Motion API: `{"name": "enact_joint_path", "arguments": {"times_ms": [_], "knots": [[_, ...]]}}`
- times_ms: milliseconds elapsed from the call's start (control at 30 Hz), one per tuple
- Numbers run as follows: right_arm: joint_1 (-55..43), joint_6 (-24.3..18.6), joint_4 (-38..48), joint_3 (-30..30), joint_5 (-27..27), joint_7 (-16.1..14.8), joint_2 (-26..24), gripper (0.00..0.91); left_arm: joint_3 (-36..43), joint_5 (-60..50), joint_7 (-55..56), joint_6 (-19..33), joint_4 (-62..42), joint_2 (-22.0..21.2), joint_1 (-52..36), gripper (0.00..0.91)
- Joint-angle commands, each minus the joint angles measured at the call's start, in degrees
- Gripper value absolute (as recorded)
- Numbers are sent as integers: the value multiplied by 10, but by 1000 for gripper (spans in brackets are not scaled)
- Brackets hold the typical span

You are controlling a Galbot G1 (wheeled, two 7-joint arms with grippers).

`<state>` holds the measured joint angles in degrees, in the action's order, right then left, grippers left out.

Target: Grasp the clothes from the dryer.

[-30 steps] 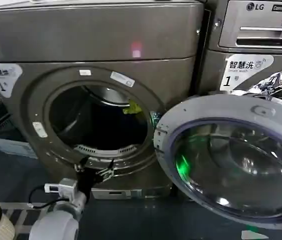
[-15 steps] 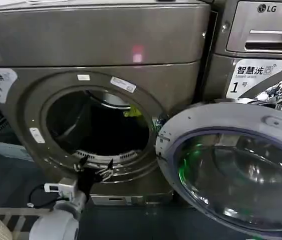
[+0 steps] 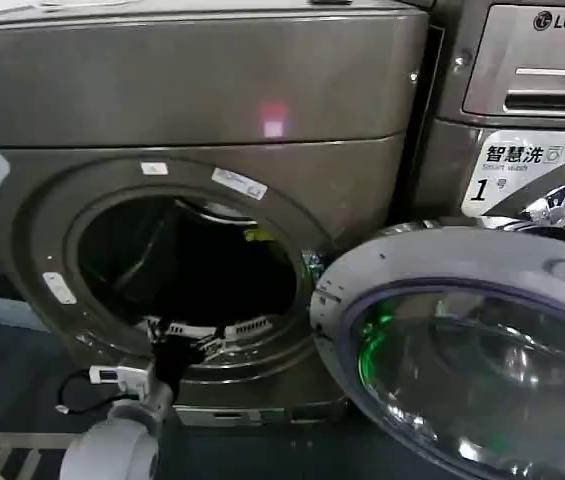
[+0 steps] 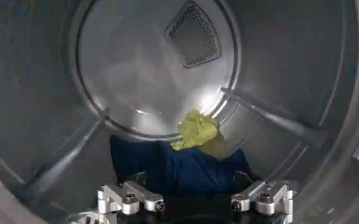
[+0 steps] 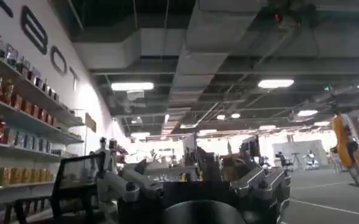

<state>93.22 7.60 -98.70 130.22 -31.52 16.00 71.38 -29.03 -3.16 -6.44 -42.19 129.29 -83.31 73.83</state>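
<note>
While my left gripper (image 4: 194, 206) hangs spread-fingered at the dryer (image 3: 202, 90) mouth, lower centre, the clothes (image 4: 197, 129) sit mid-frame: soft, light (pinch the bunched top); right gripper (image 5: 191, 198) also spread.

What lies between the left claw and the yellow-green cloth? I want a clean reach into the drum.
The left claw is open at the dryer mouth. A dark blue garment lies on the drum floor between it and the yellow-green clothes, which rest at its far edge. The door hangs open, aside.
</note>
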Motion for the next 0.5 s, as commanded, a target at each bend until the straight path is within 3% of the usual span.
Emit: {"name": "enact_joint_path", "arguments": {"times_ms": [33, 500], "knots": [[0, 0, 0, 1, 0, 0, 1, 907, 4, -5, -1, -28, 1, 2, 0, 907], [5, -13, -5, 4, -5, -4, 7, 907, 24, -4, 13, -28, -12, 3, -18, 907]]}}
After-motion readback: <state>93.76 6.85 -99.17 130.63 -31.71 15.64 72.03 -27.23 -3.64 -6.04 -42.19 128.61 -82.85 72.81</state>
